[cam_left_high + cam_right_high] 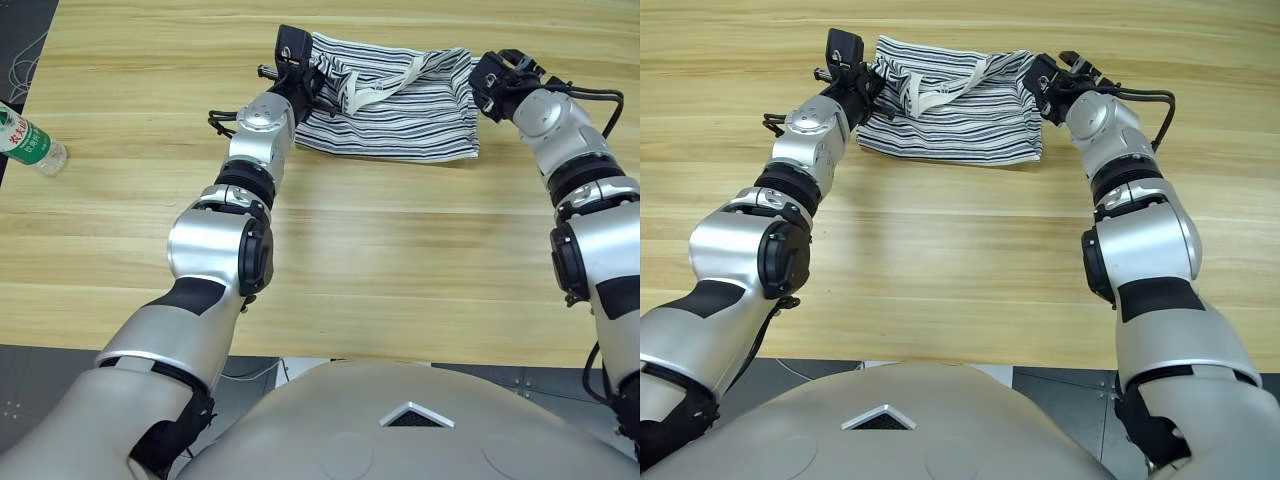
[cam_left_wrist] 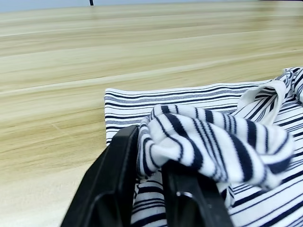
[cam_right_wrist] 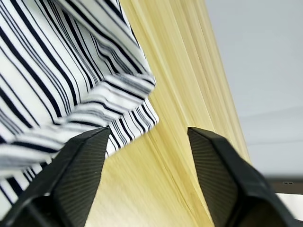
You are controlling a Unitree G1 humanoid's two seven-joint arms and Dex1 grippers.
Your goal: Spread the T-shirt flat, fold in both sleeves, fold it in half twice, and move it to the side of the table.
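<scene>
a: item one, nearest?
b: table [image 1: 350, 280], pale wood, bare boards at 6 o'clock. item two, plastic bottle [image 1: 30, 140], lying at 9 o'clock by the table's edge, well apart from the cloth.
a: item three?
b: t-shirt [image 1: 400, 110], dark stripes on white, at 12 o'clock on the far half of the table. rumpled, layers doubled over, neckline heaped on top. not flat.
a: grippers?
b: left gripper [image 2: 149, 158], at the shirt's 10 o'clock corner, jaws pinching a bunched roll of fabric. right gripper [image 3: 149, 142], at the shirt's 2 o'clock corner, jaws spread, striped edge just beside them, nothing held.
a: step in hand?
b: by my reading, spreading flat, early in the task. the right side should close on a single layer at the corner, not on the heap. then draw both corners apart toward 9 and 3 o'clock, low over the wood, with even tension, so the doubled part unrolls rather than drags.
</scene>
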